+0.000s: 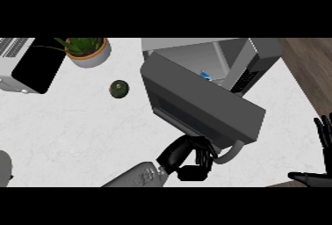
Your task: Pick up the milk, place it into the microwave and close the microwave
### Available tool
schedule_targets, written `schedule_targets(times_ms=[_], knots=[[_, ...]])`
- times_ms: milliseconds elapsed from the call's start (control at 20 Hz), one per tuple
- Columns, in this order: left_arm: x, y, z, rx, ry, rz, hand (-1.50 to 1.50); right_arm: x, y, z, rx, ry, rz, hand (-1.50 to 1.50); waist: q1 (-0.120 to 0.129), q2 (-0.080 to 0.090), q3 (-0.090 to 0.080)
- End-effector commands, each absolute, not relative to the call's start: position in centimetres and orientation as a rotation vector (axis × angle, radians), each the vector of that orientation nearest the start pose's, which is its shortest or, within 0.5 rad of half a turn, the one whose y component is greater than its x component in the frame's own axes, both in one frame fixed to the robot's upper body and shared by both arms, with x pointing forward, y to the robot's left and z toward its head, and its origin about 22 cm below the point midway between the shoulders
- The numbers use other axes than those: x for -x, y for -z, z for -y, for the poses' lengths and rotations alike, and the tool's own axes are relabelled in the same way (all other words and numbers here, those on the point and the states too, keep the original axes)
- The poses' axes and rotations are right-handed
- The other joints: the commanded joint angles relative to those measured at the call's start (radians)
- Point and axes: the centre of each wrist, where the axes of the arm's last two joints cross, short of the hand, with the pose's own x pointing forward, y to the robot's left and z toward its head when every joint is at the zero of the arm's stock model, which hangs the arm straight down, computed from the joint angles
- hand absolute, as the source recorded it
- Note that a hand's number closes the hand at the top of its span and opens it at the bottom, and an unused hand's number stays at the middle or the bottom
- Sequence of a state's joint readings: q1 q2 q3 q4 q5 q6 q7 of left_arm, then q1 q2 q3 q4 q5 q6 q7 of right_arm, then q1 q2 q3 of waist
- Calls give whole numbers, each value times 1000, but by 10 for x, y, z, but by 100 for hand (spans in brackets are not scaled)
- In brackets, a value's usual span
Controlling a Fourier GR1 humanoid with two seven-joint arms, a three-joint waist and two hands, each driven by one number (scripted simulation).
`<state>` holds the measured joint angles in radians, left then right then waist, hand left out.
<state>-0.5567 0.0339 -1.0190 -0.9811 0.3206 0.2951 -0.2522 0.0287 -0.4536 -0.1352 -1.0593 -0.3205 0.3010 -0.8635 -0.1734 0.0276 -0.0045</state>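
Head view: white marble counter (77, 127)

Grey microwave (259, 57) on counter, door (201, 105) part open, blue-white milk (207, 76) inside

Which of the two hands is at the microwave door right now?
The left hand, fingers curled at the microwave door's lower edge beside its handle. The right hand rests open at the view's right edge, touching nothing.
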Motion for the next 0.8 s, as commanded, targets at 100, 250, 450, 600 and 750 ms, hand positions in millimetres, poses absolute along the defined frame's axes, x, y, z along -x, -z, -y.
schedule_targets(times_ms=[100,250,450,600,750], knots=[[-265,10,1,429,764,1713,150,-209,47,404,-97,-85,1999,-150,-55,7,-2],[-278,-1,4,398,754,1733,150,-217,34,408,-121,-129,2012,-150,-90,13,-1],[-291,-16,9,367,724,1769,150,-226,23,406,-122,-159,2027,-150,-126,22,1],[-305,-29,11,349,697,1795,150,-242,7,404,-130,-150,2084,-150,-136,35,2],[-314,-36,12,321,679,1801,150,-244,2,402,-181,-173,2084,-150,-162,39,3]])
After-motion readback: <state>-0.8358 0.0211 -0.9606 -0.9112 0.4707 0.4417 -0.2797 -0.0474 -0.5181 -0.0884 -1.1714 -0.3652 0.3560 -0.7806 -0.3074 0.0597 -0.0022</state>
